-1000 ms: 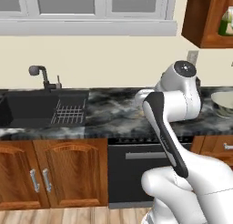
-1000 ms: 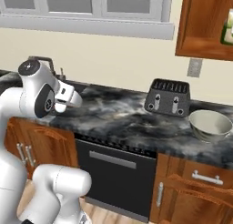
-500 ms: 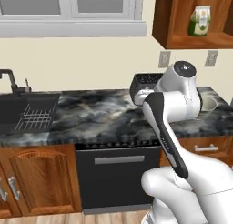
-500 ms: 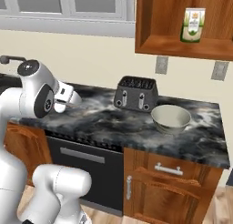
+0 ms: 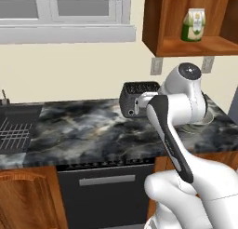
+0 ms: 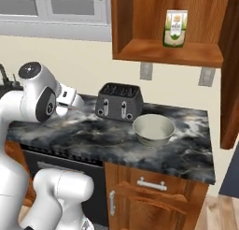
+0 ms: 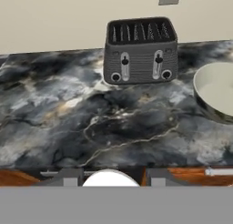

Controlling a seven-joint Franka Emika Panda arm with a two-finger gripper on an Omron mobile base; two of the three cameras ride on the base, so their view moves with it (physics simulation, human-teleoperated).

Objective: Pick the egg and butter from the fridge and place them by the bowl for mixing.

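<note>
marble-dark counter (image 5: 93, 130) runs across the left base view, with the black toaster (image 5: 137, 98) at the wall and the bowl (image 5: 204, 118) mostly hidden behind the white arm; a green-and-cream carton (image 5: 193, 24) sits on the open shelf above.

right base view: the bowl (image 6: 154, 129) stands just right of and in front of the toaster (image 6: 119, 101), bare counter around it; the arm is folded at the left, well apart from both.

hand view: the egg (image 7: 110, 179) shows as a white round top between the gripper (image 7: 110, 178) tips, so the fingers look closed on it, part open. the bowl (image 7: 217, 92) lies to the right.

risk, as i judge it: a round egg in a light pinch could slip or roll off the counter edge once released.
</note>
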